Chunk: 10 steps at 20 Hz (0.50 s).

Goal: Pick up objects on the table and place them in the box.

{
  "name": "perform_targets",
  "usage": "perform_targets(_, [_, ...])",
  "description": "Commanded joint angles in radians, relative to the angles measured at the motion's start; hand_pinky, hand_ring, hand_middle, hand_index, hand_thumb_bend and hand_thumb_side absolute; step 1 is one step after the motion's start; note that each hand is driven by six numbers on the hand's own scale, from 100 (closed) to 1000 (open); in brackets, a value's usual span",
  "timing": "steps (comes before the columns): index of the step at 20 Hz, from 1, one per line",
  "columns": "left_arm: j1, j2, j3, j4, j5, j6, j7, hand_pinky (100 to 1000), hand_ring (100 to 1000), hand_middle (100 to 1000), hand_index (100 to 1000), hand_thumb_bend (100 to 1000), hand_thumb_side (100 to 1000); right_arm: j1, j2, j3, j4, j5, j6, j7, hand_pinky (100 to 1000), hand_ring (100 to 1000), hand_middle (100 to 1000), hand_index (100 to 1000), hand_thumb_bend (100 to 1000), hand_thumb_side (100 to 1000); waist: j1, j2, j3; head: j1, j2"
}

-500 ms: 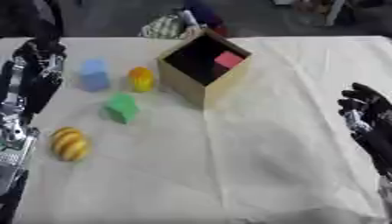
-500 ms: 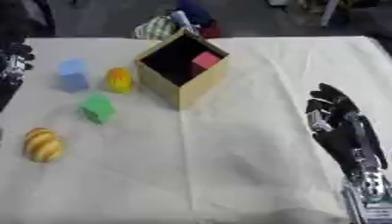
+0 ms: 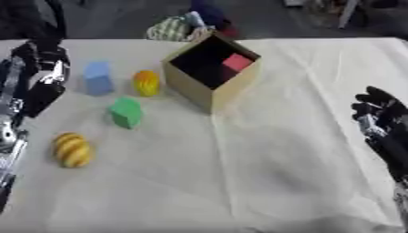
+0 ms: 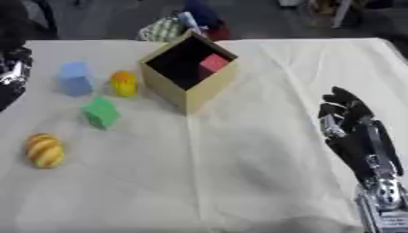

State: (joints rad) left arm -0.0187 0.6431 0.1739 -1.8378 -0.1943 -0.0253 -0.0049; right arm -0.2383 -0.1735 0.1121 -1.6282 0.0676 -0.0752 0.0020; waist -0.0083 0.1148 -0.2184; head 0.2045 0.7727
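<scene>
Across the whole frame lies the desk (image 3: 263,173), cloth-covered. Upper centre: open box (image 3: 209,93), a red cube (image 3: 237,62) already inside. Left edge: left hand (image 3: 40,77), fingers hanging relaxed, holding nothing, near the blue block (image 3: 98,78). Lower right: right hand (image 4: 350,123), idle, fingers relaxed, empty. Left of the box: green block (image 3: 126,112), striped yellow oval (image 3: 72,149) at lower left, orange oval (image 3: 146,83). Risk: the rounded ovals may roll from a closing hand; the orange one sits close to the box wall, crowding the fingers.

Red cube (image 3: 237,62); tan box (image 3: 191,86); green block (image 3: 126,112); blue block (image 3: 98,78).
</scene>
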Motion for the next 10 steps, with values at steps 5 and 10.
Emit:
perform_targets(5, [-0.033, 0.328, -0.101, 0.087, -0.110, -0.078, -0.436, 776, 735, 734, 865, 363, 277, 0.001, -0.029, 0.001, -0.013, 0.007, 0.000, 0.003, 784, 801, 782, 897, 100, 448, 0.004, -0.039, 0.001, -0.009, -0.003])
perform_targets(10, [-0.078, 0.409, -0.222, 0.169, -0.182, -0.123, -0.684, 789, 741, 748, 874, 571, 311, 0.004, -0.033, 0.005, -0.011, 0.009, -0.001, 0.007, 784, 801, 782, 898, 100, 448, 0.009, -0.045, -0.006, -0.003, -0.003])
